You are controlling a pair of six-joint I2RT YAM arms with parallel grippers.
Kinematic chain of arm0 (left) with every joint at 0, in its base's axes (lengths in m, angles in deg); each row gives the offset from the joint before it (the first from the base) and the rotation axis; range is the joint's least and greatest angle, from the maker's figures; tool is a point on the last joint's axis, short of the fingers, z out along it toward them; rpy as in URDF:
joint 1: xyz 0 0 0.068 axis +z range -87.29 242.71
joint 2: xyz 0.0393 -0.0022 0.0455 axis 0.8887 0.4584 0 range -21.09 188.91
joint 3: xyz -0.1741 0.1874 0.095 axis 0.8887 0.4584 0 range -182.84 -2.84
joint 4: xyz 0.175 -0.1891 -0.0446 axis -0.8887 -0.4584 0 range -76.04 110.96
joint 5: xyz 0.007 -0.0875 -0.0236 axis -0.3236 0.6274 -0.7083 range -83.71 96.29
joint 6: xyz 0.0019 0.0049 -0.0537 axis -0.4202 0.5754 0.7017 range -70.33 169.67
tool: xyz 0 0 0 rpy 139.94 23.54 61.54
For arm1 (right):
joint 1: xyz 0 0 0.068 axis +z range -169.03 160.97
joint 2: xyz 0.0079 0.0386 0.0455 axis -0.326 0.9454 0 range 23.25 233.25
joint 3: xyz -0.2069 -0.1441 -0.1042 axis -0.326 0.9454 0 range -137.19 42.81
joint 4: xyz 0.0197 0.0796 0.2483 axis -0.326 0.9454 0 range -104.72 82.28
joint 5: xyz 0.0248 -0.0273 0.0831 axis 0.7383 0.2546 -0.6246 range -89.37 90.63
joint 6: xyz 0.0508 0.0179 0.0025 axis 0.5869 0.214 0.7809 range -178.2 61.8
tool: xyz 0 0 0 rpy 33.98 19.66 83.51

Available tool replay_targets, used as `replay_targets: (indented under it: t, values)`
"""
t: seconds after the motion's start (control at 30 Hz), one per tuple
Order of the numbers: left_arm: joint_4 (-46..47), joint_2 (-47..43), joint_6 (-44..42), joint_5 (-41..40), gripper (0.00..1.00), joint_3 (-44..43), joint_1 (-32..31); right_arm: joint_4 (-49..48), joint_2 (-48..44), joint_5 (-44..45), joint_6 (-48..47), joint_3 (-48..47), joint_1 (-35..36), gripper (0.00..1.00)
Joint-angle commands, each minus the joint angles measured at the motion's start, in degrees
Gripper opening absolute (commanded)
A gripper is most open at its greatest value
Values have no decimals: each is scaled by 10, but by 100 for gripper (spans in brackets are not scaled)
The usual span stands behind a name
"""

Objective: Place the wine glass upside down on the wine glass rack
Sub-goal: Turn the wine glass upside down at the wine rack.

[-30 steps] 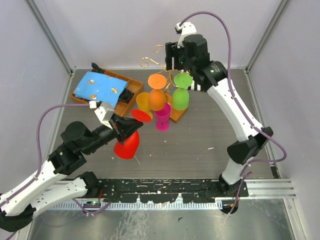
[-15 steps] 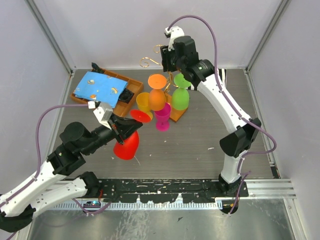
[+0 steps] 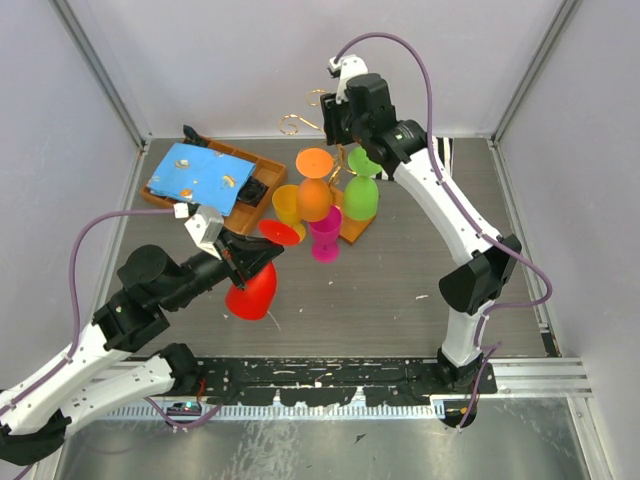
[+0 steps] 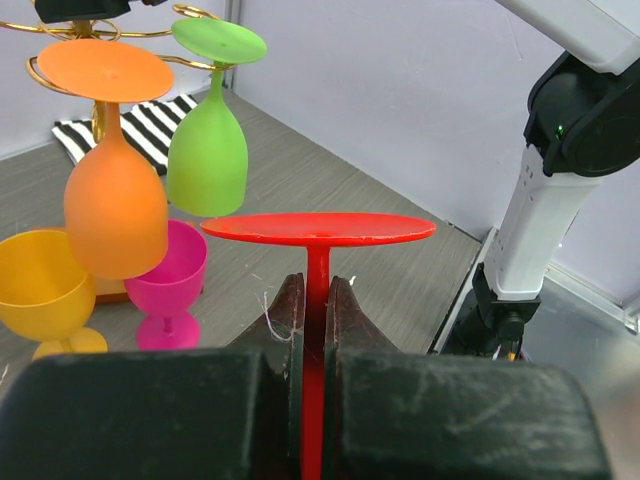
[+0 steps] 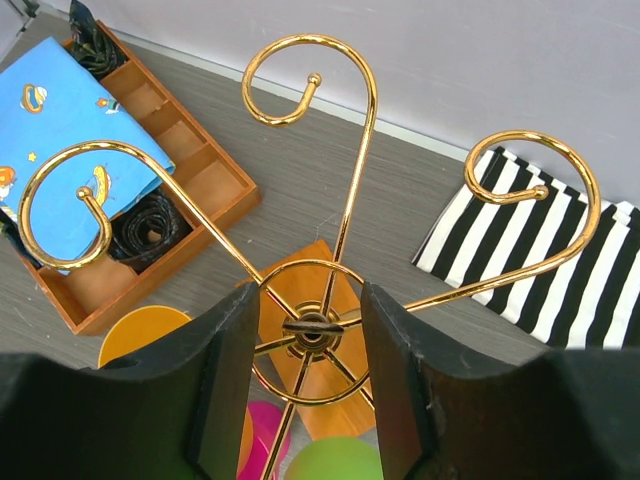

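Note:
My left gripper (image 4: pixel 318 300) is shut on the stem of a red wine glass (image 4: pixel 318 230), held upside down with its foot up; in the top view the red glass (image 3: pixel 252 285) hangs left of the rack and clear of it. The gold wire rack (image 5: pixel 312 325) stands on its orange-brown wooden base (image 3: pixel 352 228). An orange glass (image 3: pixel 313 195) and a green glass (image 3: pixel 361 195) hang from it upside down. My right gripper (image 5: pixel 310 335) is open, its jaws on either side of the rack's top hub, right above it. Several scroll arms (image 5: pixel 300 75) are empty.
A yellow glass (image 3: pixel 286 205) and a pink glass (image 3: pixel 325 235) stand upright by the rack's base. A wooden tray (image 3: pixel 262 175) with a blue cloth (image 3: pixel 195 172) sits at the back left. A black-and-white striped cloth (image 5: pixel 560 250) lies behind the rack.
My right gripper has moved left and settled over the top of the rack. My left gripper has held the red glass almost still.

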Motion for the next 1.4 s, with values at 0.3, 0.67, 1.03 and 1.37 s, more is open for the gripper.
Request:
replay_targets:
  t: [0.3, 0.67, 1.03, 1.37]
  values:
    - [14, -5, -2, -9, 0, 8, -1, -39, -31, -4, 2, 35, 1, 38]
    - [29, 12, -45, -79, 0, -1, -1, -55, -44, 1, -4, 64, 1, 17]
    - [103, 56, -151, -107, 0, -28, 47, -56, -43, -4, -11, 65, 1, 16]
    - [266, 141, -46, 103, 0, -14, 262, -55, -43, -5, -17, 61, 1, 16]
